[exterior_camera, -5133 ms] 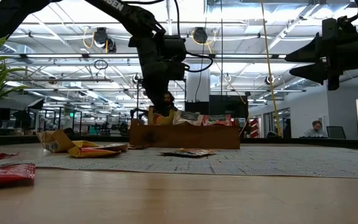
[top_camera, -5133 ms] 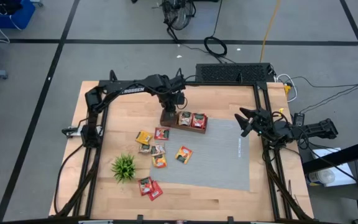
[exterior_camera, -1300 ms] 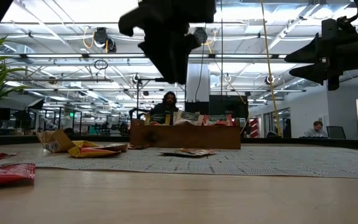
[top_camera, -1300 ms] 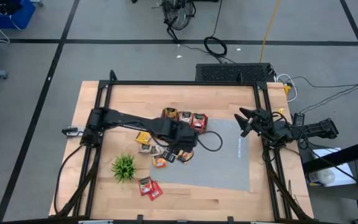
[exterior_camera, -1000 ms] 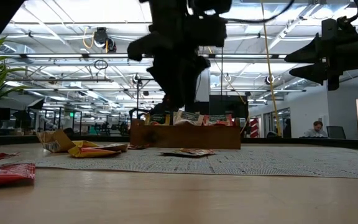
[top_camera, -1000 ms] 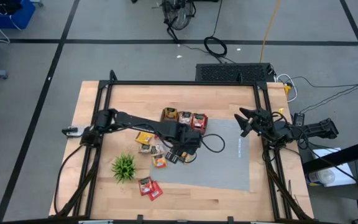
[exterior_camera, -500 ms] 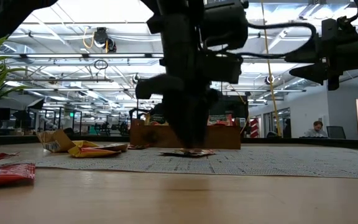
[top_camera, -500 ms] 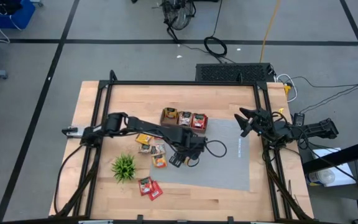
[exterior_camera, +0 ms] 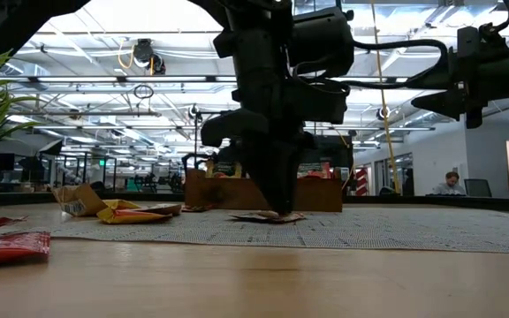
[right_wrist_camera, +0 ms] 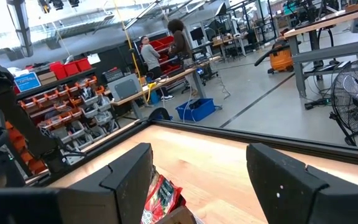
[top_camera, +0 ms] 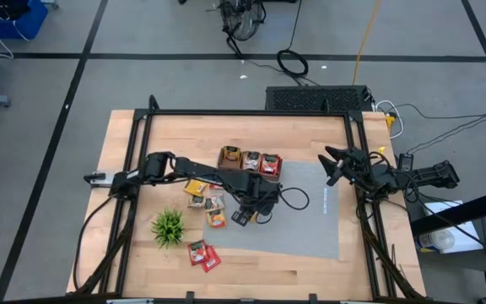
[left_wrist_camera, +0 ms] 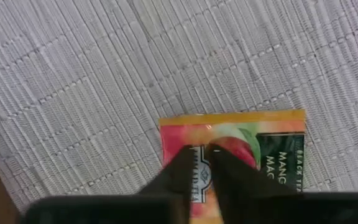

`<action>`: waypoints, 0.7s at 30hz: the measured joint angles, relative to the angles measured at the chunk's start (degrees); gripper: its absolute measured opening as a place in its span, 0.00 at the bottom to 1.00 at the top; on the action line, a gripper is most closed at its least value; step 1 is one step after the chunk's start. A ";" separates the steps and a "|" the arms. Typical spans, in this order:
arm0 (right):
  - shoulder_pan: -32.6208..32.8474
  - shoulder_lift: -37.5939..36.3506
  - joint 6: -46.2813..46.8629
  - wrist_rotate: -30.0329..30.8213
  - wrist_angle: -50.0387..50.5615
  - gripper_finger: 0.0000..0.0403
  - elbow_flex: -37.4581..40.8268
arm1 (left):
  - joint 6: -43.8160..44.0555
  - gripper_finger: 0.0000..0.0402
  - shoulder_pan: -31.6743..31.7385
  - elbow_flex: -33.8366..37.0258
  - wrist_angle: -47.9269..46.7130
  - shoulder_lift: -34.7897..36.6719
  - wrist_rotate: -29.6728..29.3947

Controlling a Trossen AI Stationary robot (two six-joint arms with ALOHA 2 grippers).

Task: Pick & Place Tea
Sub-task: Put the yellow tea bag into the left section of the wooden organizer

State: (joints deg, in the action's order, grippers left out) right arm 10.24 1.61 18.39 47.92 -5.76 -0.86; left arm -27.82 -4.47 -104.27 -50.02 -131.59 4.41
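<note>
The left pincer (top_camera: 249, 211) was down on the grey mat (top_camera: 310, 219) near the middle of the table (top_camera: 167, 139), its arm stretched across from the table's left edge. In the left wrist view its two dark fingers (left_wrist_camera: 185, 177) stood drawn nearly together, tips pressed on an orange tea packet (left_wrist_camera: 241, 152) that lay flat on the mat; the packet did not look lifted, and whether its edge was pinched between the tips could not be told. In the low view the same pincer (exterior_camera: 274, 210) touched down on the packet (exterior_camera: 268, 216) in front of the wooden tray (exterior_camera: 263, 193).

The wooden tray (top_camera: 249, 161) sat towards the far edge of the table with three packets standing in it. More loose packets (top_camera: 205, 198) lay at the mat's left edge, some of them on it, between the tray and the small green plant (top_camera: 168, 226), and two red packets (top_camera: 202, 253) lay near the front edge of the table.

The right pincer (top_camera: 334, 165) waited above the right edge of the table, fingers (right_wrist_camera: 129, 171) spread wide and holding nothing.
</note>
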 joint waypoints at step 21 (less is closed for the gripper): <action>-0.02 0.00 0.00 -0.02 0.02 0.60 -0.01 | 4.35 0.10 0.39 0.19 -5.53 2.75 -3.70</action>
State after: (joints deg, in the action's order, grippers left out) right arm 10.22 1.61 18.39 47.90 -5.74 -0.86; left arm -23.47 -4.08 -104.08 -55.55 -128.84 0.71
